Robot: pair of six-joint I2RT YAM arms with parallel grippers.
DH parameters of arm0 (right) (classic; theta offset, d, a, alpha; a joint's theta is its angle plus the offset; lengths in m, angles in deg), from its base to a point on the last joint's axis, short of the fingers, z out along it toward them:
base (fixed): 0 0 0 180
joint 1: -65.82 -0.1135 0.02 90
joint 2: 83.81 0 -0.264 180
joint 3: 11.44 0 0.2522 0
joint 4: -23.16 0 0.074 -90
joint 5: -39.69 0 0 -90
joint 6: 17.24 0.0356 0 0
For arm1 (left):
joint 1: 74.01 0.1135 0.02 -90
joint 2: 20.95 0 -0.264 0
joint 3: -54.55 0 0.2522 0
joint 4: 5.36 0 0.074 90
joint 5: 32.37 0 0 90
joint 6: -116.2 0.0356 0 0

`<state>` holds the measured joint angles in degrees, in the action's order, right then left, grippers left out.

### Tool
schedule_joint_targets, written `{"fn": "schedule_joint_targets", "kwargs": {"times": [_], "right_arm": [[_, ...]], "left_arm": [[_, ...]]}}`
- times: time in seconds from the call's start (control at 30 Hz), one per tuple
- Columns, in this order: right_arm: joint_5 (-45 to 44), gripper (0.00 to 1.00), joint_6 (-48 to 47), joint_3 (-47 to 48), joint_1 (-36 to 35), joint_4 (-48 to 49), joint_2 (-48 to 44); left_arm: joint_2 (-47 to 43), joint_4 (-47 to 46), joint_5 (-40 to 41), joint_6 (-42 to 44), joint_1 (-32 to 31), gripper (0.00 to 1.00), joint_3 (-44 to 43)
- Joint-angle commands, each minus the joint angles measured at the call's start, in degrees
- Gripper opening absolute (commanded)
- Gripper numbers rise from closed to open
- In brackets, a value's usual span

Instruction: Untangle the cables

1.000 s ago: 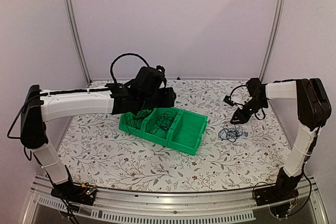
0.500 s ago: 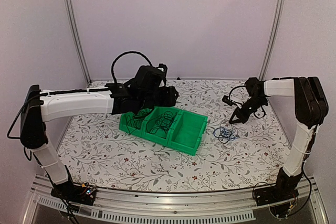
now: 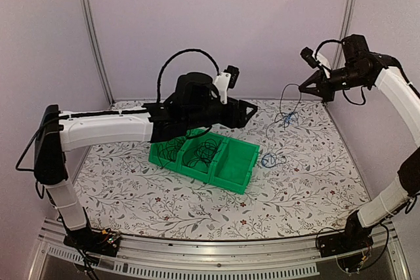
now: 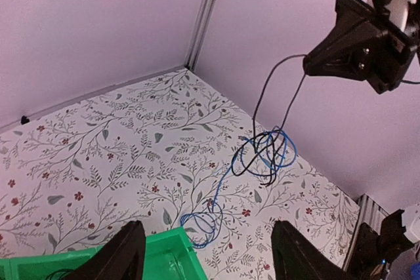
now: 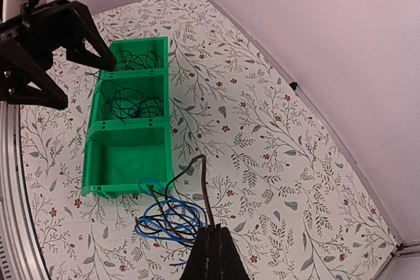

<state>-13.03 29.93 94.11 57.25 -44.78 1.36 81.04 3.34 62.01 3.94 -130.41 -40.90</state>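
- High over the counter, the right arm stands bent upward, its forearm reaching across toward the left arm's side. The right tool is pinched together on a thin black strand.
- Below that tool the strand drops to the cable tangle, a knot of black and blue cables that appears lifted off the counter.
- Further down from the right tool, a blue cable runs out of the knot to a loop lying on the counter, just beside the green bin.
- The left arm is stretched out nearly level above the bin, with its wrist over the far compartments.
- The left tool points toward the right arm's side, its fingers spread apart with nothing between them.
- Ahead of the left tool hangs the tangle, with the right tool higher beyond it; the two tools are well apart.
- Beneath the left tool's wrist, black cables lie coiled in two bin compartments.
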Motion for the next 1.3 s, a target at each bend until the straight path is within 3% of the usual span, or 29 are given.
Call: {"fn": "schedule_joint_targets", "kwargs": {"times": [0.0,0.2,0.4,0.53,0.73,0.93,1.1,1.27], "right_arm": [[3.89,0.0,2.13,6.92,-0.1,-5.95,-1.67],[6.15,0.0,5.33,13.89,-0.15,-7.07,-1.91],[8.94,0.0,4.66,14.53,-0.17,-9.0,-2.54],[11.59,0.0,3.26,17.12,-0.14,-11.02,-2.72],[13.51,0.0,7.9,26.62,-0.17,-8.75,-2.75],[13.06,0.0,12.83,34.56,-0.2,-5.71,-2.97],[11.63,0.0,16.94,37.07,-0.17,-1.24,-3.81],[8.89,0.0,21.11,40.37,-0.05,6.25,-4.73]], "left_arm": [[4.77,-8.54,-7.82,7.94,-3.45,0.71,-7.74],[15.48,-8.97,-11.83,6.71,-4.24,0.72,-22.21],[23.58,-6.63,-12.52,3.51,-4.17,0.65,-32.57],[26.19,-7.93,-12.59,-0.12,-2.84,0.5,-33.04],[31.78,-11.58,-17.78,-3.89,-1.81,0.43,-32.55],[36.82,-13.99,-21.47,-5.85,-1.81,0.24,-33.7],[37.15,-15.03,-22.57,-6.57,-1.92,0.0,-31.36],[38.75,-14.41,-23.73,-7.41,-2.0,0.0,-30.12]]}}
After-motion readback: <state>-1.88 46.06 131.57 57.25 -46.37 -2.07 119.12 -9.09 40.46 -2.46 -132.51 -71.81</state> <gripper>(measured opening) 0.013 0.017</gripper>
